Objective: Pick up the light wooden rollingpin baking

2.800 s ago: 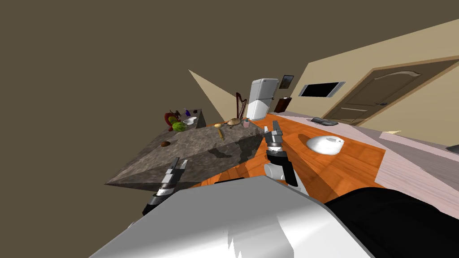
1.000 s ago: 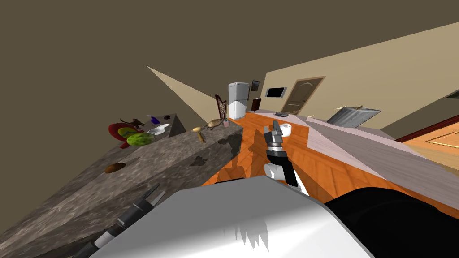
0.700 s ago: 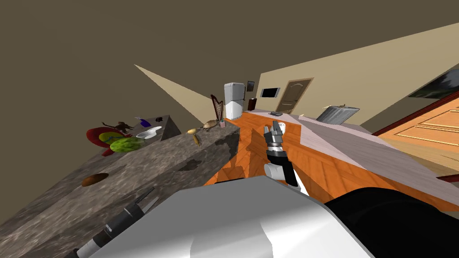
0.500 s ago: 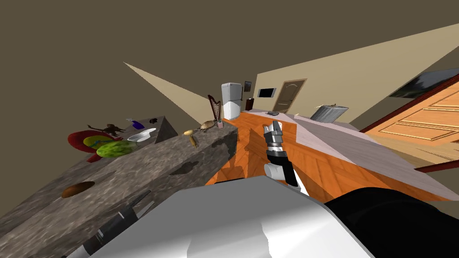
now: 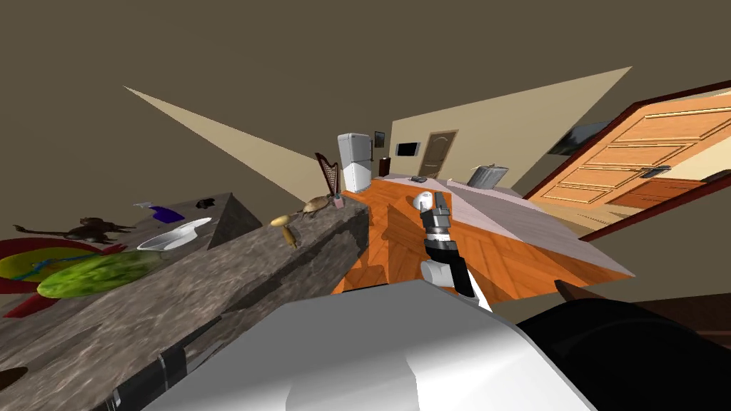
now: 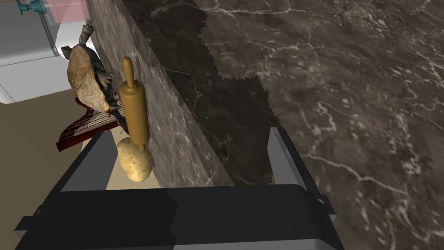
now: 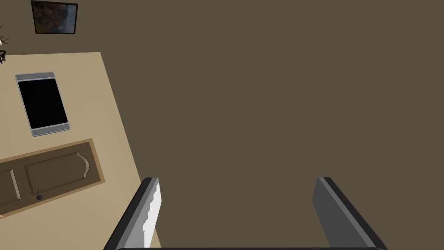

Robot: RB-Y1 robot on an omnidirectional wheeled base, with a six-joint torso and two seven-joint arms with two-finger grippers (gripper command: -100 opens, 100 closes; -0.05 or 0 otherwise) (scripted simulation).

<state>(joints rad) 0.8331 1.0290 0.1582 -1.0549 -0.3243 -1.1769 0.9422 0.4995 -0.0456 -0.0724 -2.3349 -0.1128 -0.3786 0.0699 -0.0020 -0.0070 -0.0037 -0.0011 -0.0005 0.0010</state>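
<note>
Light wooden rolling pin (image 5: 288, 235), left of centre on mottled grey stone counter (image 5: 178, 285), not yet grasped; left gripper (image 6: 188, 130) and right gripper (image 7: 236, 179) spread, empty.

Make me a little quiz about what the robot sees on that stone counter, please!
1. True or false: the left gripper is holding the rolling pin.
2. What lies by one end of the rolling pin on the stone counter? A) a tan potato-like lump B) a white bowl C) a green melon
3. Fill in: the fingers of the right gripper stand ____.

Key: 1 false, it is open and short of the pin; 2 A; 3 open.
</note>
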